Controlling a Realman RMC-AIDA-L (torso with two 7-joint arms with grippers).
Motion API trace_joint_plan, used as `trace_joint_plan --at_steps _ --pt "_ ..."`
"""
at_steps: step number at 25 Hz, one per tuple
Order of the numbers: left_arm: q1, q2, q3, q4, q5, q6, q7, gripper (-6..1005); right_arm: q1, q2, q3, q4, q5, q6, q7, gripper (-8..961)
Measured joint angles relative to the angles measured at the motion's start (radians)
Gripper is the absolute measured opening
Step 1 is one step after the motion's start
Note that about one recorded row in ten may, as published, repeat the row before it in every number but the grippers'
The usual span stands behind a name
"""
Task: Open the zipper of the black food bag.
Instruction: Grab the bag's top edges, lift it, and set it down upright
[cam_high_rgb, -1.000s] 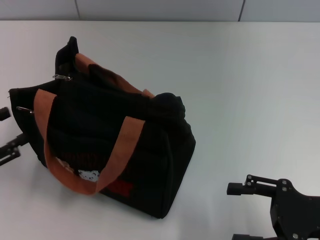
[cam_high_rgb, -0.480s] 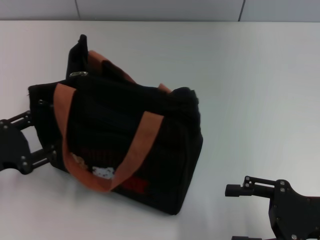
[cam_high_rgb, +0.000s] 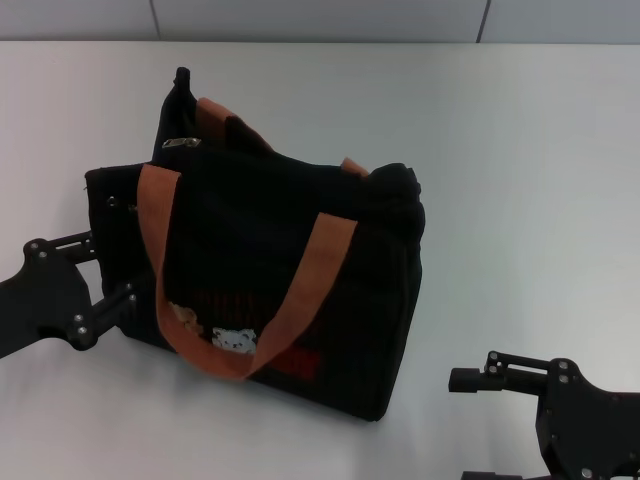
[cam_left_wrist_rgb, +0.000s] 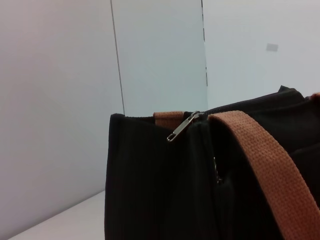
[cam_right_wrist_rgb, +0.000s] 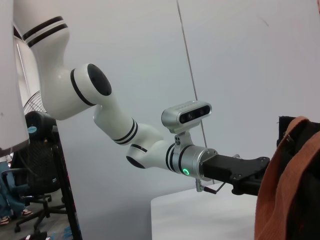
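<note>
1. Fingers (cam_high_rgb: 100, 268) of my left gripper (cam_high_rgb: 108, 270) are spread apart, two black prongs reaching toward the left end wall of the large boxy black fabric food bag (cam_high_rgb: 270, 250); the tips sit right at that wall, and I cannot tell whether they touch it.
2. Nothing is held between those prongs.
3. From my left wrist view, the small silver metal pull tab (cam_left_wrist_rgb: 181, 129) hangs at the near top corner of the bag, at the end of the long black zipper track (cam_left_wrist_rgb: 240, 107) that runs away along the bag's top edge.
4. That zipper looks closed along the stretch I can see.
5. One orange-brown webbing handle (cam_high_rgb: 235, 290) loops down the bag's front face, over a small white bear patch (cam_high_rgb: 234, 340) and beside a red label (cam_high_rgb: 296, 360).
6. A second orange-brown handle (cam_high_rgb: 225, 122) rises behind the top of the bag.
7. The bag stands on the white tabletop (cam_high_rgb: 520, 180), left of centre and turned at an angle.
8. My right gripper (cam_high_rgb: 470, 425) rests low at the near right, well apart from the bag, its black fingers (cam_high_rgb: 470, 379) separated and empty.
9. In my right wrist view, my white left arm (cam_right_wrist_rgb: 115, 125) with black bands reaches to the bag's end.
</note>
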Motion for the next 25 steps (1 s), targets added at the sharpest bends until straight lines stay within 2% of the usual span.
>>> trace_joint_plan --at_steps 4,25 --pt "-0.002 -0.002 -0.004 -0.005 -0.001 -0.001 0.008 410 -0.001 0.0 0.0 0.0 0.003 0.001 0.0 824" --pt "0.007 -0.005 -0.005 -0.006 -0.012 0.007 0.025 245 -0.003 -0.002 0.005 0.0 0.008 0.001 -0.001 822"
